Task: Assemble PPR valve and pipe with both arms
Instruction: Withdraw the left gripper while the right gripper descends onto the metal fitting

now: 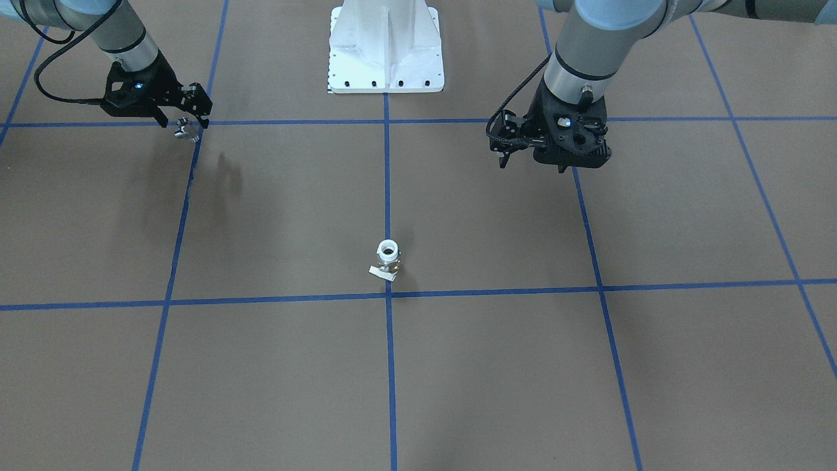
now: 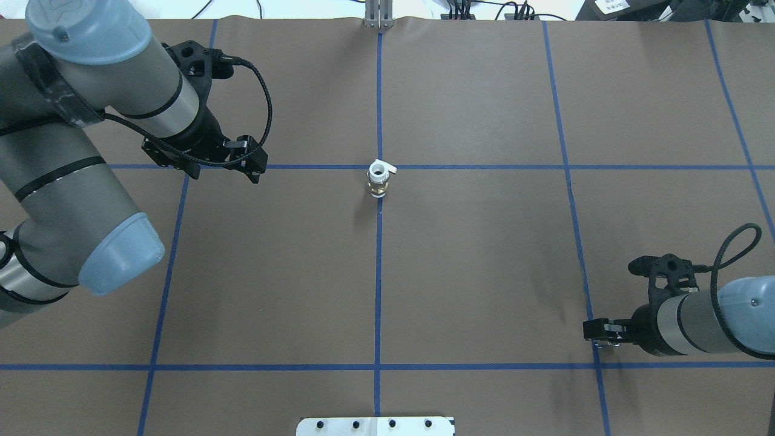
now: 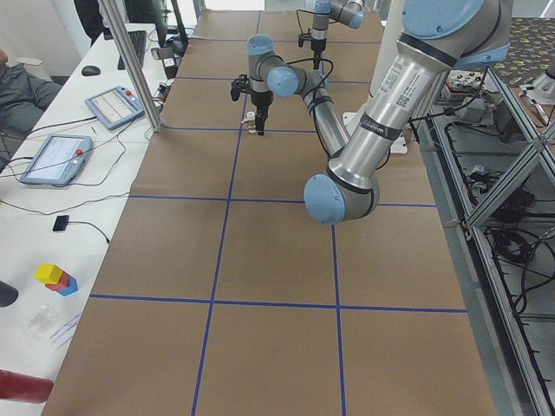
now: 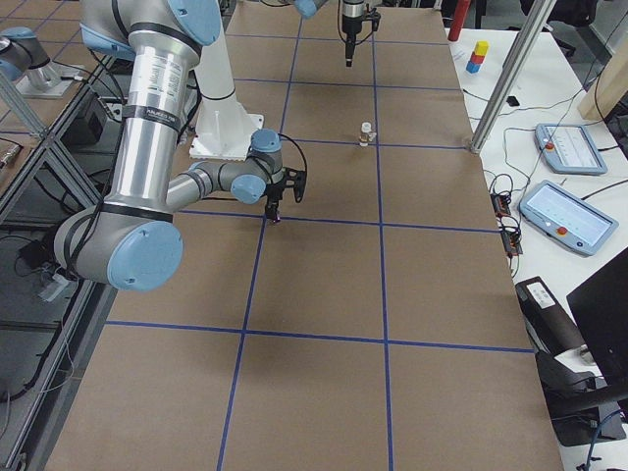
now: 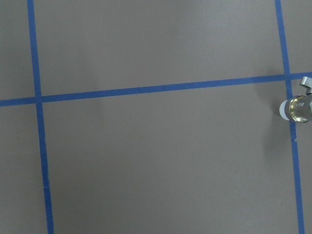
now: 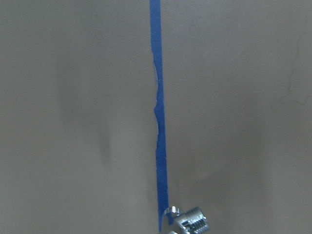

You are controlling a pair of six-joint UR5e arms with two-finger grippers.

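The PPR valve (image 1: 388, 257) stands upright at the table's middle on a blue tape crossing, with a white socket on top, a brass body and a white handle; it also shows as the valve (image 2: 378, 180) and the valve (image 5: 298, 108). My left gripper (image 1: 507, 157) hovers well to one side of it, open and empty. The pipe, a short chrome threaded fitting (image 1: 186, 132), sits at table level on a tape line. My right gripper (image 1: 185, 124) is down at it, fingers still open just above it. The fitting (image 6: 191, 224) shows at the right wrist view's bottom edge.
The white robot base plate (image 1: 386, 46) stands at the table's robot side. Blue tape lines (image 2: 378, 272) divide the brown table cover into squares. Side benches carry tablets (image 3: 52, 156) and coloured blocks (image 3: 56, 277); a metal post (image 4: 505, 83) rises beyond the table.
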